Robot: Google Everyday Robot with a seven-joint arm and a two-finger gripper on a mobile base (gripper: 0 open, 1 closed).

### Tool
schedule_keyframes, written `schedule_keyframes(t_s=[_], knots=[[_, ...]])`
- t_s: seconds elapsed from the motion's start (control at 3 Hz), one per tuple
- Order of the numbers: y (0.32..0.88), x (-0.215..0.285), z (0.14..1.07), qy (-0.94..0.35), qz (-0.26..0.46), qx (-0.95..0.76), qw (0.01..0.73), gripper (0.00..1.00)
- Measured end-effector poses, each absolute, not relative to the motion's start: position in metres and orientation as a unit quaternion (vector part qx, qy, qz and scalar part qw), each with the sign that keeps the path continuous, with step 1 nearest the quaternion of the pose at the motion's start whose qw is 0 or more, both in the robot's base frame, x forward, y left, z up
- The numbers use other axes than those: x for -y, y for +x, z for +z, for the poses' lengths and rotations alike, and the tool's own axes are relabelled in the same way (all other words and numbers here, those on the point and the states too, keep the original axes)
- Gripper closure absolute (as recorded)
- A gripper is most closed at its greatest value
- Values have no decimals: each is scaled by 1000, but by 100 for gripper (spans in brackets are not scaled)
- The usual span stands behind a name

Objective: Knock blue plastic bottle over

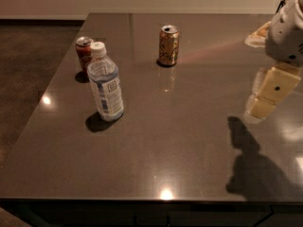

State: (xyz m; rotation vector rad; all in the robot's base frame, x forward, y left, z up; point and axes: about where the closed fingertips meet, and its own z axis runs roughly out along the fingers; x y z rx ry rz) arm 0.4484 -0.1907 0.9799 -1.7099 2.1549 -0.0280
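The blue plastic bottle (105, 82) stands upright on the left part of the dark table (180, 141). It is clear, with a white cap and a blue-and-white label bearing a small square code. My gripper (269, 94) hangs over the table's right side, pointing down and a little left. It is far to the right of the bottle, touches nothing, and casts a shadow on the tabletop below it.
A red soda can (84, 52) stands just behind and left of the bottle, near the table's left edge. A gold-brown can (168, 45) stands upright at the back middle. A pale reflection (258, 34) lies at the far right edge.
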Motion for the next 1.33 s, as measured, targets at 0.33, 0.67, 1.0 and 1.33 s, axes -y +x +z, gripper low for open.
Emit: schedule_keyframes(t_s=[0.33, 0.67, 1.0, 1.33], knots=[[461, 147, 980, -612, 33, -755, 232, 0], [467, 98, 978, -604, 66, -748, 267, 0], [471, 54, 970, -584, 76, -752, 296, 0], [477, 17, 958, -554, 84, -764, 321, 0]])
